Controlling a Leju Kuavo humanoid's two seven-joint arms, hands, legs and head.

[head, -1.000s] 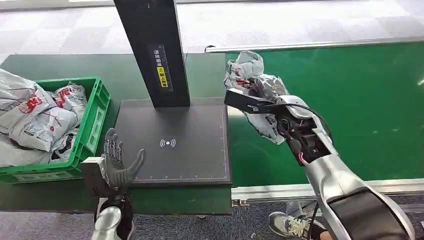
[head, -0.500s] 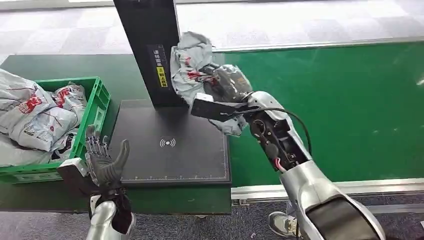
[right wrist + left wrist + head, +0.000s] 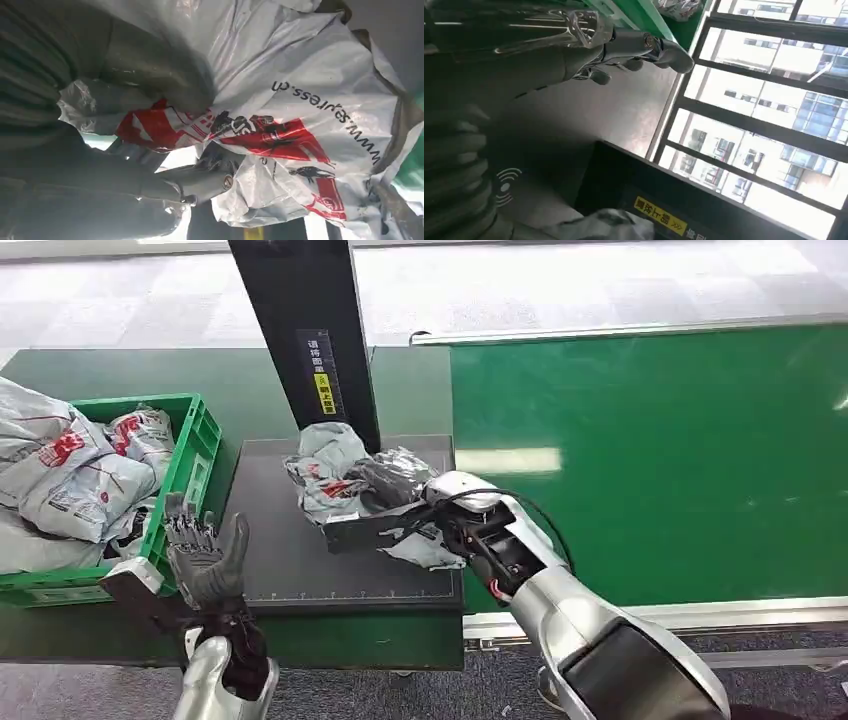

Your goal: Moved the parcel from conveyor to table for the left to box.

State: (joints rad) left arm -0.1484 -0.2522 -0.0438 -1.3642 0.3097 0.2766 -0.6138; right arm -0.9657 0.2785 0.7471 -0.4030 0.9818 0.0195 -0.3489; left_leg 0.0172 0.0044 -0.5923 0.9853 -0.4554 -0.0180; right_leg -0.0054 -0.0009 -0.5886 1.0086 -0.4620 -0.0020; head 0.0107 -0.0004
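A crumpled grey plastic parcel [image 3: 330, 472] with red print is over the black scale platform [image 3: 290, 560], just in front of the black post. My right hand [image 3: 392, 483] grips it; its thumb and fingers [image 3: 200, 180] wrap the bag [image 3: 310, 115] in the right wrist view. Whether the parcel rests on the platform I cannot tell. My left hand [image 3: 207, 558] is held up at the platform's near left corner, beside the green crate [image 3: 190, 475], fingers [image 3: 644, 47] spread and holding nothing.
The green crate holds several grey parcels [image 3: 70, 480]. The green conveyor belt [image 3: 680, 460] runs along the right, with a metal rail [image 3: 640, 618] at its near edge. A black post [image 3: 305, 340] with a yellow label rises from the back of the platform.
My right arm swung the parcel left from above the conveyor, past the post, and lowered it to the platform. My left hand drew slightly left toward the crate.
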